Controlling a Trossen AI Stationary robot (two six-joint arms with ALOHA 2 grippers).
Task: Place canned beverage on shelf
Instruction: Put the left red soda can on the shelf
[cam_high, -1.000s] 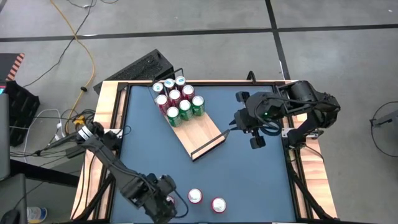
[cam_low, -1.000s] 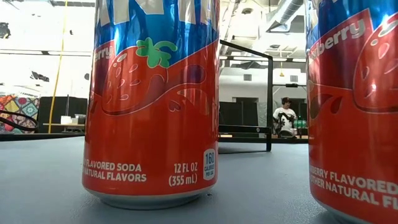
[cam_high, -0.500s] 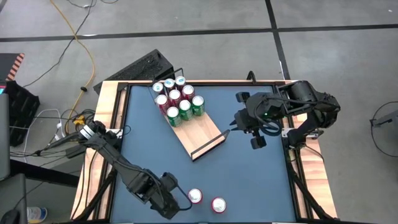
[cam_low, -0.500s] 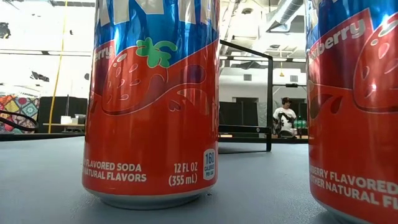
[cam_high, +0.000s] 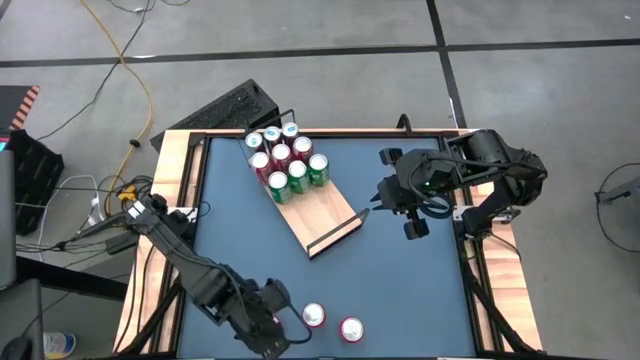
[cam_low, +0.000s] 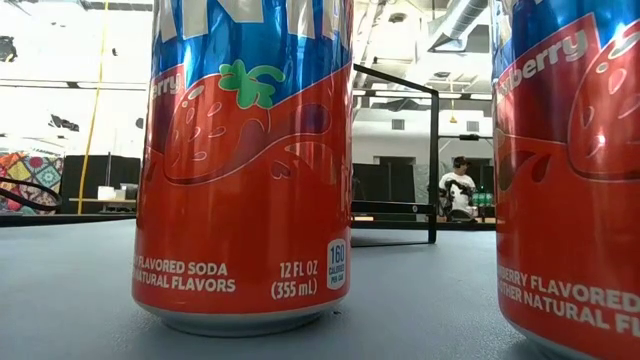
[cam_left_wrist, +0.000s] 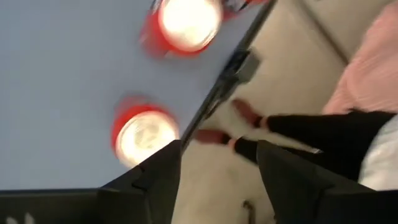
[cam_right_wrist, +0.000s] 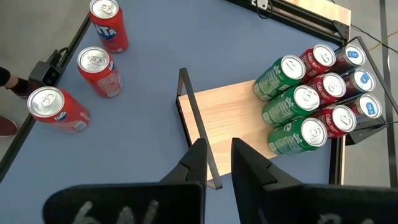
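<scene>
Three red strawberry soda cans (cam_right_wrist: 98, 71) stand upright near the table's near edge. The high view shows two of them (cam_high: 314, 316) (cam_high: 351, 329). My left arm covers the third (cam_right_wrist: 109, 25) there. My left gripper (cam_left_wrist: 217, 149) hovers open above and just left of these cans (cam_left_wrist: 146, 134), with nothing between its fingers. The shelf (cam_high: 325, 210) lies slantwise at the far middle of the table, and several green, red and blue cans (cam_high: 288, 160) stand on its far end. My right gripper (cam_right_wrist: 217, 155) hangs right of the shelf, its fingers a narrow gap apart and empty.
A black rail (cam_right_wrist: 196, 118) stands up at the shelf's bare near end. Light-wood edging (cam_high: 180, 180) frames the blue table. A person's feet (cam_left_wrist: 230, 124) show on the floor past the near edge. Bare table lies between the shelf and the loose cans (cam_low: 245, 160).
My left gripper has risen a little above the near left of the table, beside the loose cans. The cans and the shelf stand where they were.
</scene>
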